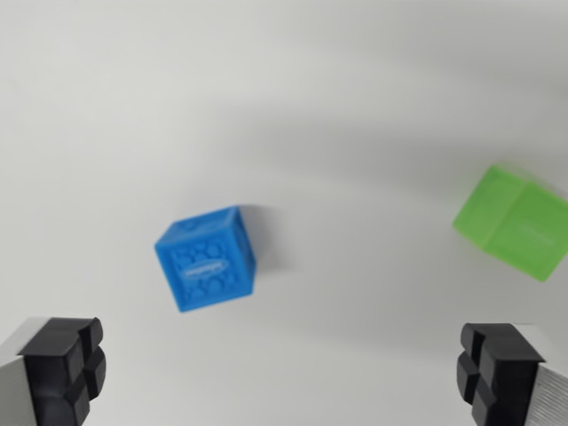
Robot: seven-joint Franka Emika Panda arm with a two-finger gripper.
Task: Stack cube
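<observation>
Between the two black finger pads (62, 368) at the bottom corners of the wrist view nothing is held: the gripper (282, 373) stands wide, one pad at the view's left edge and the other at its right, with bare white table (355, 89) showing across the whole gap.

Ahead of the jaws, and on the left half of that gap, sits the blue cube (208, 258). It lies closer to the left pad than to the right one, clear of both, and rests flat on the table. Its faces are turned at a slight slant to the line joining the pads, so a flat side points roughly toward the jaws rather than a corner edge. The top carries a moulded stud pattern.

Further out, ahead of the right pad and near the view's right edge, is the green cube (515, 222), well apart from the blue one and also rotated against the jaw line. The picture is softly blurred there, so its surface detail cannot be read.

Which cube is meant to be lifted cannot be told from the task line; judged by position, the blue one is the nearer candidate. Reaching it would call for a shift forward and to the left, plus a twist of the wrist to square the pads with two opposite faces.
</observation>
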